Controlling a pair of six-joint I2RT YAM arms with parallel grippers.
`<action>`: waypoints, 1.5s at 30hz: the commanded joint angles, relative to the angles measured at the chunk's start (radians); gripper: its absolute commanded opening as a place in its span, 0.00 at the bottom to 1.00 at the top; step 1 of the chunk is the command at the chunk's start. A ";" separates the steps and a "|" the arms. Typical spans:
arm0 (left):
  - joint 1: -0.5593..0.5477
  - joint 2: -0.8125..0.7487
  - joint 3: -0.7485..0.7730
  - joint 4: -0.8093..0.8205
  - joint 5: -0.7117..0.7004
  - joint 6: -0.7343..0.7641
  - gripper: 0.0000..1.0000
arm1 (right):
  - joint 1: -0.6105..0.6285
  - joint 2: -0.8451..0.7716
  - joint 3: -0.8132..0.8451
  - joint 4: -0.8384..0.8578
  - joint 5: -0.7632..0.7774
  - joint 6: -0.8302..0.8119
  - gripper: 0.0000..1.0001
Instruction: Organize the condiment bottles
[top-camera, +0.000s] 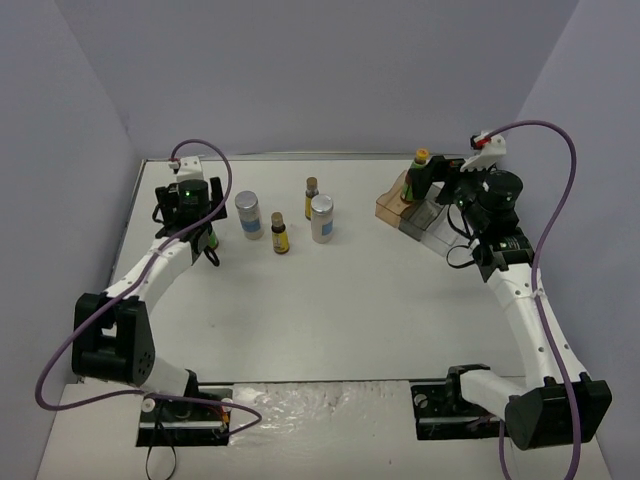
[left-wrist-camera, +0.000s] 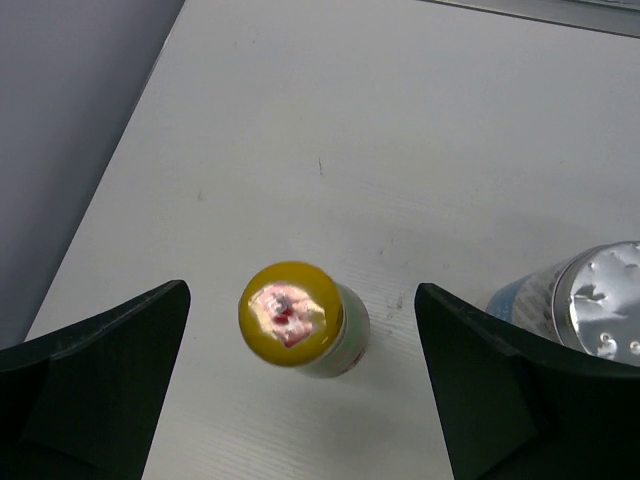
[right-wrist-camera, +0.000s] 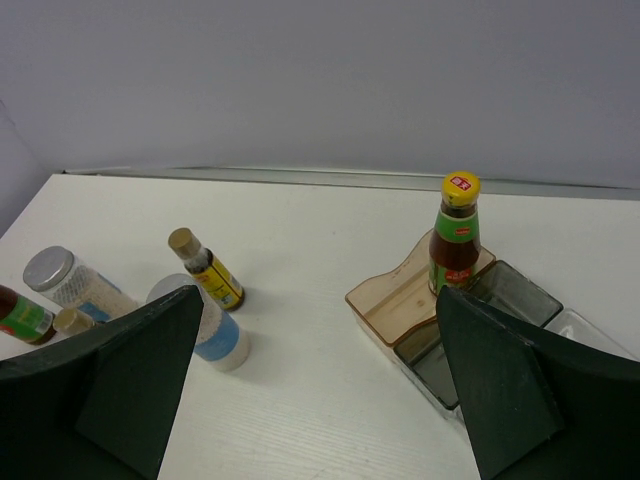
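A dark red bottle with a yellow cap (left-wrist-camera: 291, 313) stands upright between the fingers of my left gripper (left-wrist-camera: 302, 335), which is open and does not touch it; from above it is mostly hidden under the gripper (top-camera: 200, 232). Beside it stand a white jar with a silver lid (top-camera: 248, 213), two slim brown bottles (top-camera: 280, 232) (top-camera: 311, 197) and a second white jar (top-camera: 322, 217). Another dark red bottle (right-wrist-camera: 457, 235) stands in the tray's orange compartment (right-wrist-camera: 395, 297). My right gripper (right-wrist-camera: 318, 330) hangs open over the table, just in front of the tray.
The clear tray (top-camera: 430, 228) sits at the back right, with its dark compartments (right-wrist-camera: 510, 295) beside the orange one. The left wall (left-wrist-camera: 60, 120) rises close to my left gripper. The table's back edge (right-wrist-camera: 300, 176) runs behind the bottles.
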 joint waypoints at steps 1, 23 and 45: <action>0.020 0.053 0.098 0.120 0.006 0.044 0.89 | 0.013 -0.059 -0.015 0.067 -0.042 -0.014 1.00; 0.027 0.030 -0.044 0.169 0.122 0.021 0.14 | 0.038 -0.075 -0.050 0.063 -0.065 -0.037 1.00; -0.502 -0.226 -0.004 -0.058 0.246 -0.009 0.00 | 0.047 -0.100 -0.072 0.045 -0.070 -0.046 1.00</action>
